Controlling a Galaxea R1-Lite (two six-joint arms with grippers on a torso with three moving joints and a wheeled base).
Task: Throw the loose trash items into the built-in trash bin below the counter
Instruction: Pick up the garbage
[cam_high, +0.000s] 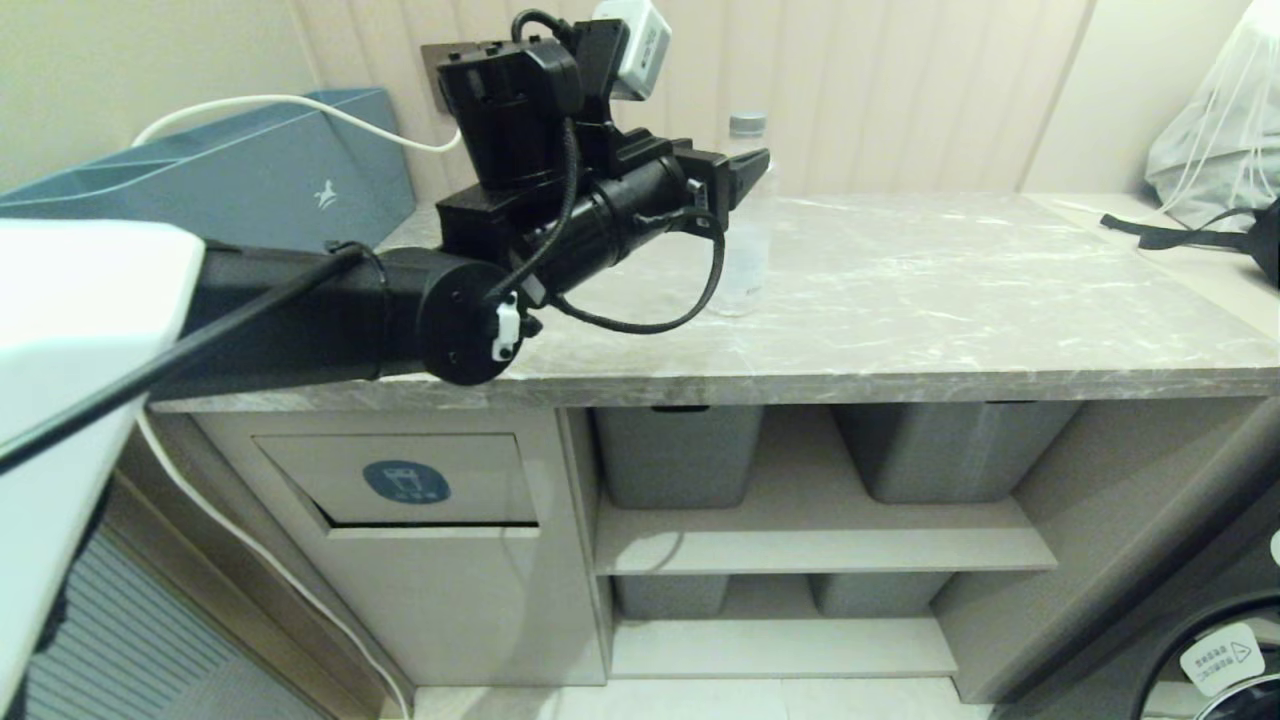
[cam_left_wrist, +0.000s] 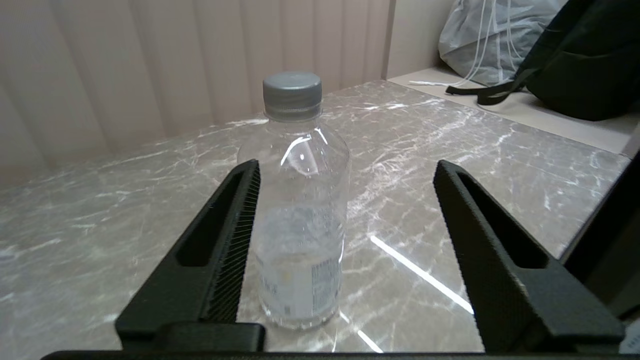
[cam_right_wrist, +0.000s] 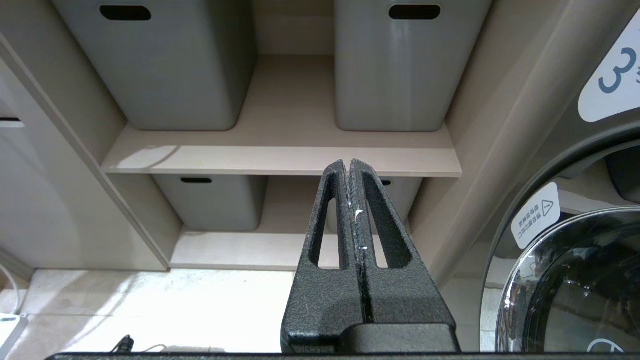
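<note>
a clear plastic water bottle (cam_left_wrist: 300, 210) with a grey cap and a pale translucent label stands upright on the marble-patterned tabletop (cam_high: 950, 300); the left end effector (cam_left_wrist: 345, 172) reaches level over the tabletop with its fingers (cam_left_wrist: 235, 235) spread wide, the bottle just beyond the tips and nearer one finger, no pad touching it; in the head view the left arm crosses from the left and partly hides the bottle (cam_high: 745, 220); below the tabletop edge, at the left, the built-in trash bin (cam_high: 400, 480) shows its beige swing flap with the blue oval sticker, the flap's lower edge showing a dark gap; grey plastic bins (cam_high: 680, 455) sit on shelves to the right of it; the right end effector (cam_right_wrist: 352, 167) hangs low facing those shelves, its fingers pressed together and holding nothing; a black bag (cam_left_wrist: 590, 60) and a pale drawstring sack (cam_left_wrist: 485, 35) lie at the far right end, well apart from the bottle.
</note>
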